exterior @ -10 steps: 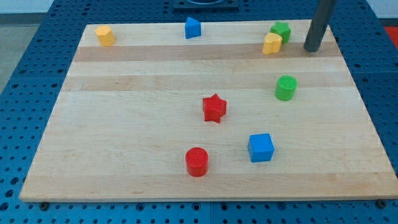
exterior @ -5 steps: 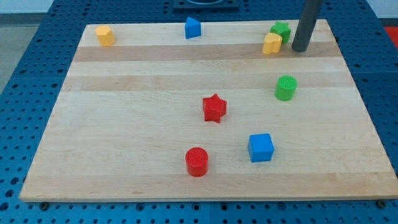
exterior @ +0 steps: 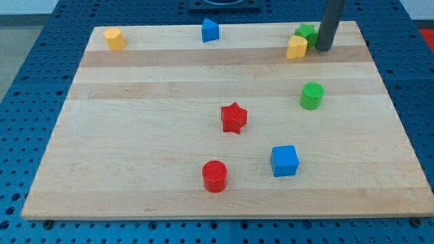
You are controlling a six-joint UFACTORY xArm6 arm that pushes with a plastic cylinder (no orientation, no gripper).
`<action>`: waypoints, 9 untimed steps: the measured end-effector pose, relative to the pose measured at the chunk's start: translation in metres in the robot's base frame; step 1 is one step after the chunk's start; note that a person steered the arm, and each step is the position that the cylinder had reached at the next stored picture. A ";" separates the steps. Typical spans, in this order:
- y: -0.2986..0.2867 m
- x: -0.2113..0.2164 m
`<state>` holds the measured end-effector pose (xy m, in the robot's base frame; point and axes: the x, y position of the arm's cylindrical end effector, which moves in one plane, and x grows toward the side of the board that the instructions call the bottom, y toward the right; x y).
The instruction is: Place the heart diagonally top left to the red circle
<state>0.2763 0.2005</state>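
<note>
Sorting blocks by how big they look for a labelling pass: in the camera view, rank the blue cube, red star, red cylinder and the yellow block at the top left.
1. blue cube
2. red star and red cylinder: too alike to rank
3. yellow block, though it sits farthest back, so unsure

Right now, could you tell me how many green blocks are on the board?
2: a green cylinder at the view's right, and a green block at the top right, partly hidden beside my tip.
</note>
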 end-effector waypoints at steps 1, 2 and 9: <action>-0.017 0.000; -0.049 0.003; -0.178 0.012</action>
<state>0.2881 0.0227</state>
